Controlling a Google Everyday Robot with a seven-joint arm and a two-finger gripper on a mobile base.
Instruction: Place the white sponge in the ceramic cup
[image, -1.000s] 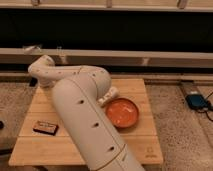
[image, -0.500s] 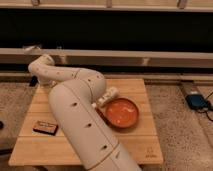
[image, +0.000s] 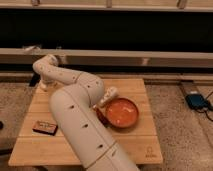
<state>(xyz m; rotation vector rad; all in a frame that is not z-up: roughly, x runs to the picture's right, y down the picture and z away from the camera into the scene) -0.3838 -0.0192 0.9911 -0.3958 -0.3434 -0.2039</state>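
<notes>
One white arm (image: 75, 117) covered the left and middle of the wooden table (image: 142, 142). Neither the white sponge nor the ceramic cup could be made out, so where they sat could not be told. The gripper (image: 43, 83) hung at the arm's far end, over the table's back-left corner, its fingers spread apart.

Against half a second before, the arm's far bend had shifted only slightly. The orange-red bowl (image: 132, 120), the black block (image: 45, 127) and a small pale item (image: 108, 94) lay where they had been.

The arm's shell was smooth and rounded, dotted with dark holes. The table was pale, rectangular wood. The bowl was round and shallow. The block was flat and oblong, with a label on top. The pale item was elongated and tilted, just beside the bowl's back-left rim.
</notes>
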